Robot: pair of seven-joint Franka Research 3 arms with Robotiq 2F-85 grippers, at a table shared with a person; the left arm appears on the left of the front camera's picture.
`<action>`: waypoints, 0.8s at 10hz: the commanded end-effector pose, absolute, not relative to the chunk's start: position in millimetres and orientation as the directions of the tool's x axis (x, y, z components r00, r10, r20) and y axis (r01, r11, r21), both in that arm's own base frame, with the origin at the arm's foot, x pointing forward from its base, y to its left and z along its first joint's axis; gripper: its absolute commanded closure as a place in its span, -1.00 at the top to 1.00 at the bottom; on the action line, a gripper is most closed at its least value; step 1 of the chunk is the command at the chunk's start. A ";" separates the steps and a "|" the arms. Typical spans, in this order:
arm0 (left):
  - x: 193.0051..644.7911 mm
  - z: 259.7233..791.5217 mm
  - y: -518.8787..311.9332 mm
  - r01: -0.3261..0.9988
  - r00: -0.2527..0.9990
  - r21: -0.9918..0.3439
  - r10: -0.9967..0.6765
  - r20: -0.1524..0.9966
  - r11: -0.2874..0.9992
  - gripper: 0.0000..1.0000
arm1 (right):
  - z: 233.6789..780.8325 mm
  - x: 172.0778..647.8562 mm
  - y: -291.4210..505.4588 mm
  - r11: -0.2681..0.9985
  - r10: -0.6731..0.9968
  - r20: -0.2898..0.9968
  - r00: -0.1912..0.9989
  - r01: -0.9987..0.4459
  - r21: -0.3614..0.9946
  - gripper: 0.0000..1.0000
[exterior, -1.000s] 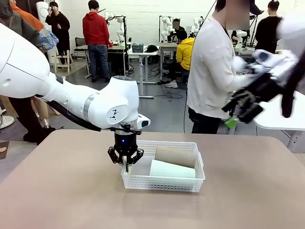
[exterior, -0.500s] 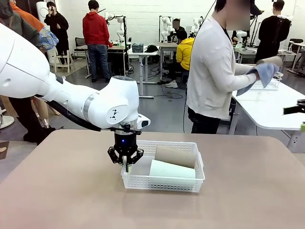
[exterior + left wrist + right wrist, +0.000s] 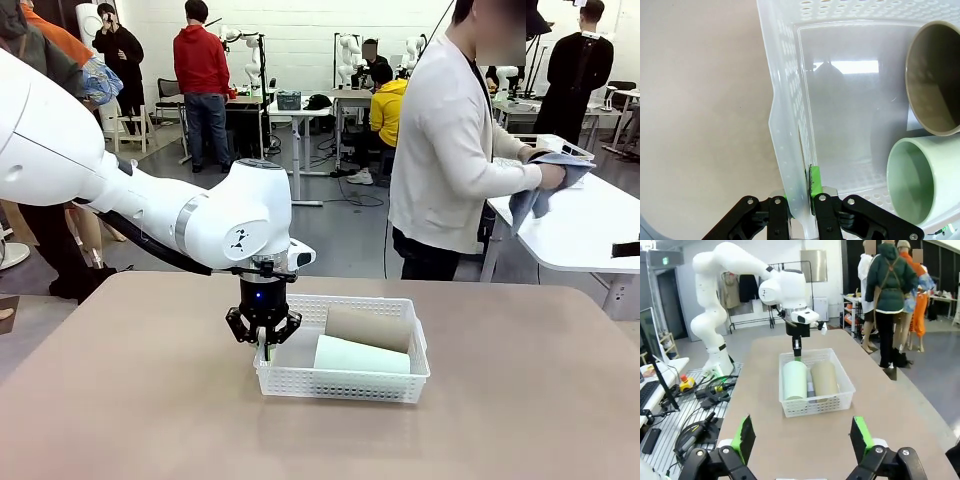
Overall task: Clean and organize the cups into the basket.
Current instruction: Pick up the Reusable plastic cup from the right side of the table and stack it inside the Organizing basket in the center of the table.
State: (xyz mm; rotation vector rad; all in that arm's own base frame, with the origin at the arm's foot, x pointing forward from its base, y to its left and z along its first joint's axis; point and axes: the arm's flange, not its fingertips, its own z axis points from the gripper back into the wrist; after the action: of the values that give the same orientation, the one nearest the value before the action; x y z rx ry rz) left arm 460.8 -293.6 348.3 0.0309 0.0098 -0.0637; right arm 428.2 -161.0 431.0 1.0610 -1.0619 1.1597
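The white lattice basket (image 3: 340, 385) sits mid-table with a pale mint cup (image 3: 360, 355) and a tan-brown cup (image 3: 367, 327) lying side by side in it. My left gripper (image 3: 263, 347) is shut on the basket's left wall; in the left wrist view the left gripper (image 3: 801, 192) has that wall (image 3: 790, 150) pinched between its green pads, beside the mint cup's mouth (image 3: 917, 182) and the tan cup's mouth (image 3: 935, 87). My right gripper (image 3: 802, 437) stands open and empty, pulled back, looking at the basket (image 3: 815, 407) from a distance. Behind the table a person wipes something with a blue-grey cloth (image 3: 545, 190).
The brown table (image 3: 120, 400) has bare surface all around the basket. The person (image 3: 445, 150) stands just past the far edge beside a white side table (image 3: 590, 225). My left arm (image 3: 780, 287) reaches over the basket's end in the right wrist view.
My right arm has swung out of the front view's right side. The person has kept wiping with the cloth. The left gripper and the basket have not moved.
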 end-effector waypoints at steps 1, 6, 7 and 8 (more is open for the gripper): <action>459.2 348.3 -294.2 0.069 0.998 0.032 -0.068 -0.013 0.997 -1.00 | 450.0 420.8 -145.3 0.230 0.149 0.988 0.035 -0.973 0.000 1.00; 459.2 348.3 -294.2 0.069 0.998 0.032 -0.068 -0.013 0.997 -1.00 | 431.0 428.2 -161.0 0.093 0.166 0.982 0.093 -0.993 0.078 1.00; 459.2 348.3 -294.2 0.069 0.998 0.032 -0.068 -0.013 0.997 -1.00 | 431.0 428.2 -161.0 0.093 0.166 0.982 0.093 -0.993 0.078 1.00; 459.2 348.3 -294.2 0.069 0.998 0.032 -0.068 -0.013 0.997 -1.00 | 431.0 428.2 -161.0 0.093 0.166 0.982 0.093 -0.993 0.078 1.00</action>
State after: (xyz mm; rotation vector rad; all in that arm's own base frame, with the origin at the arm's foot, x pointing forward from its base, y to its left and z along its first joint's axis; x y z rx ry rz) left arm 460.8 -293.6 348.3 0.0309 0.0098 -0.0637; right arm 429.6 -157.6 429.8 1.0501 -1.0755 1.1429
